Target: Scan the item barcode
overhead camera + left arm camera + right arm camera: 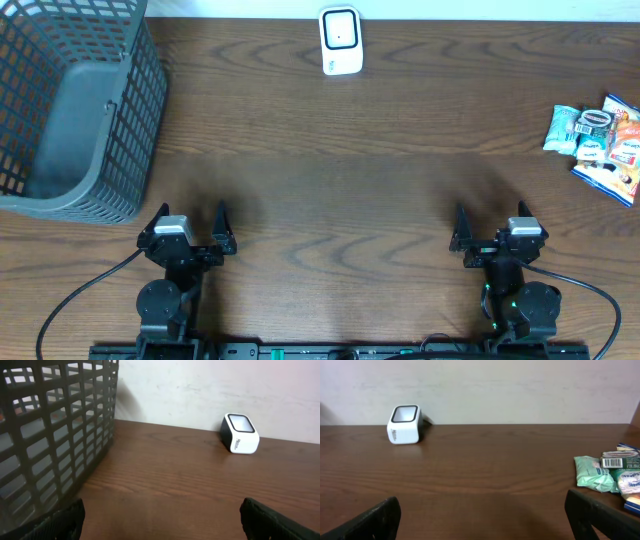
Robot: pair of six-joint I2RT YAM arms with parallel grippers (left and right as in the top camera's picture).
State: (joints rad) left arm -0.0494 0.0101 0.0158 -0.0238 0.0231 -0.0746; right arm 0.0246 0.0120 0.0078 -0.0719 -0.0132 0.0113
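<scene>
Left gripper and right gripper are both sitting wide open, holding nothing. Snack packets are lying overlapped at your right, well apart from the scanner. Risk: you're pinching two packets together, or presenting the barcode turned away.

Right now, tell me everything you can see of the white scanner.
The scanner is a small white plastic-looking box with rounded corners, a dark-rimmed window on its top face and small dark print on one side. It sits upright on the wooden table near the far edge; nothing else touches it.
</scene>
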